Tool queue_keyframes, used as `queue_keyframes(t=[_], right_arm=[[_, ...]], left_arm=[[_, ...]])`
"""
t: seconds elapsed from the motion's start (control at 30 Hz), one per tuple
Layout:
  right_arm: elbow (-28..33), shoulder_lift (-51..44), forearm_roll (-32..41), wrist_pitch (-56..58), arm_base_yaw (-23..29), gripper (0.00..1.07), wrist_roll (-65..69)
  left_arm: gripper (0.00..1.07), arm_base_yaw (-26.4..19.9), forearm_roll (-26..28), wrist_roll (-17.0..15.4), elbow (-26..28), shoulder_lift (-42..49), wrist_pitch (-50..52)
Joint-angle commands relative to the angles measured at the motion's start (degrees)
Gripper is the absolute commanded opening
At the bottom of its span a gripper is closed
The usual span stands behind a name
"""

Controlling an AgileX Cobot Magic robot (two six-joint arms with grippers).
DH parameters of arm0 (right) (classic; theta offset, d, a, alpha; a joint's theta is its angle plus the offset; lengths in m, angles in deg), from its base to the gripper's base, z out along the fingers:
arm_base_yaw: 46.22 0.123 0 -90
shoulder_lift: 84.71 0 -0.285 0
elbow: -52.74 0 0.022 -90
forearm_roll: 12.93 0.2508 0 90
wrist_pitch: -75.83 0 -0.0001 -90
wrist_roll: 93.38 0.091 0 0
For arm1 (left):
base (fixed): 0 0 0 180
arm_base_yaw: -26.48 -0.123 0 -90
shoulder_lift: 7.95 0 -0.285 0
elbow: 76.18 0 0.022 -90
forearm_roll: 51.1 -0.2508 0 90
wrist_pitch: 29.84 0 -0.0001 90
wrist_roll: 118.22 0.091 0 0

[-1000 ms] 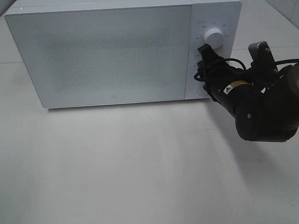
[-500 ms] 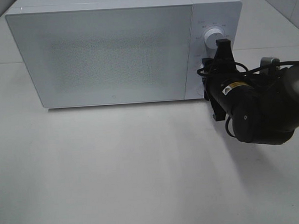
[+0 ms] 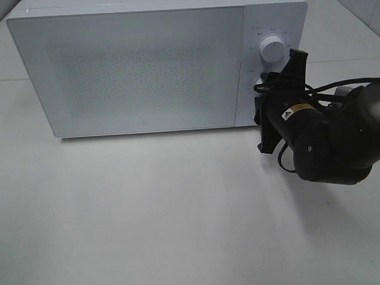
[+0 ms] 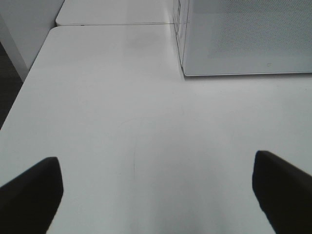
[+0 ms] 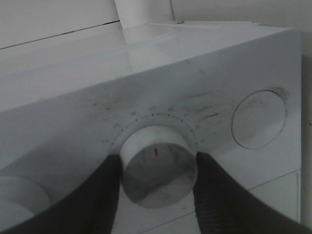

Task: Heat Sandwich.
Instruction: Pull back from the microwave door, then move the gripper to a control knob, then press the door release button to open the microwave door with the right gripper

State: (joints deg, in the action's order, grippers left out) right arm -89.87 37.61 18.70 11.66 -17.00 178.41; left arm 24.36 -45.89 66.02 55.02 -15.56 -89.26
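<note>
The sandwich is out of view. The white microwave (image 3: pixel 136 69) stands at the back of the table with its door shut. My right gripper (image 3: pixel 262 89) reaches its control panel from the right. In the right wrist view this gripper (image 5: pixel 157 168) is shut on the middle dial knob (image 5: pixel 157 165), one dark finger (image 5: pixel 105 190) on each side of it. The upper knob (image 3: pixel 272 48) stays free above it. My left gripper (image 4: pixel 156 190) hangs open over bare table, only its two dark fingertips (image 4: pixel 31 187) showing, and it is absent from the exterior high view.
A round button (image 5: pixel 258 119) sits beside the gripped knob on the panel. The microwave's front corner (image 4: pixel 184 73) shows ahead of the left gripper. The table's left edge (image 4: pixel 24 83) drops off beside a seam between two tabletops (image 4: pixel 112 24).
The right wrist has rolled while gripping the knob, so the gripper body now stands turned near upright. The left gripper's reading has held steady.
</note>
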Motion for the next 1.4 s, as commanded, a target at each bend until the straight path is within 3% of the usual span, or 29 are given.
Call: queue_keyframes(t=[0.03, 0.27, 0.37, 0.53, 0.77, 1.13, 1.4], right_arm=[[-1.6, -1.0, 3.2, -13.5, -1.1, 0.22, -0.2], [-1.6, -1.0, 2.5, -13.3, -1.1, 0.29, -0.4], [-1.6, -1.0, 1.8, -13.3, -1.1, 0.41, -0.4], [-1.6, -1.0, 1.1, -13.2, -1.1, 0.5, -1.4], [-1.6, -1.0, -1.5, -11.8, -1.1, 0.78, -3.2], [-0.2, -2.6, -4.8, -8.8, -1.1, 0.76, -4.7], [7.7, -6.8, -7.6, -3.7, -1.1, 0.76, -5.2]], left_arm=[[1.01, -0.1, 0.1, -0.3, -0.2, 1.6, 0.5], [1.01, -0.1, 0.1, -0.3, -0.2, 1.6, 0.5], [1.01, -0.1, 0.1, -0.3, -0.2, 1.6, 0.5], [1.01, -0.1, 0.1, -0.3, -0.2, 1.6, 0.5], [1.01, -0.1, 0.1, -0.3, -0.2, 1.6, 0.5], [1.01, -0.1, 0.1, -0.3, -0.2, 1.6, 0.5], [1.01, -0.1, 0.1, -0.3, -0.2, 1.6, 0.5]])
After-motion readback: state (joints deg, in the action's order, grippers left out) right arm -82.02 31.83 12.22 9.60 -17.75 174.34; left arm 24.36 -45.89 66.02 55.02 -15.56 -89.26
